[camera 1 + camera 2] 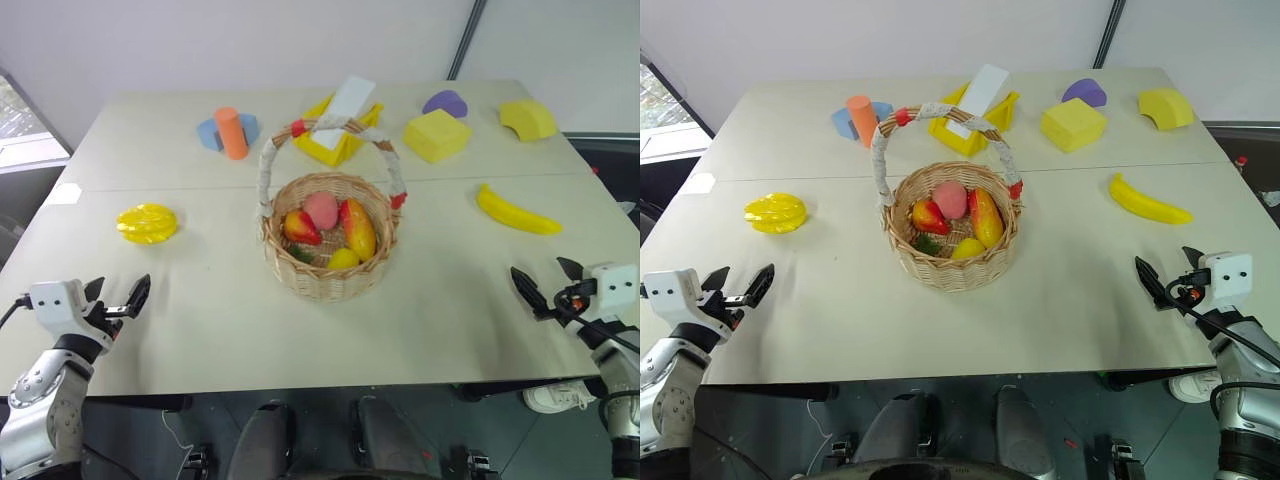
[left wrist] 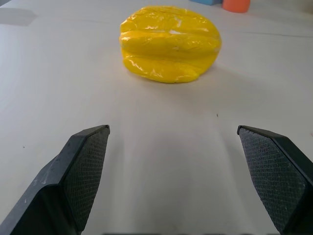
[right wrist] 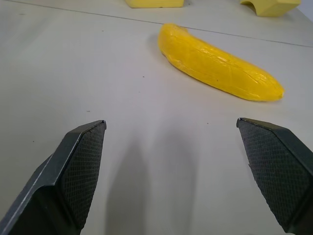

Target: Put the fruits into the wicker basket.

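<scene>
Tabletop wicker basket (image 1: 325, 262) holds peach (image 1: 321, 209), mango (image 1: 359, 230); both grippers (image 1: 118, 299) (image 1: 545, 282) released.

Glossy toy fruit on a matt worktop

The star fruit (image 2: 169, 43) and banana (image 3: 220, 62) shine like wrapped plastic; the worktop (image 1: 200, 330) is smooth and dull; the wicker basket (image 1: 325, 270) is rough woven cane; the left claw (image 2: 173, 181) has finely cross-hatched black pads (image 2: 88, 171).

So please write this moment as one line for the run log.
left claw: open, empty | right claw: open, empty | star fruit, banana: on table | wicker basket: holds other fruits
</scene>
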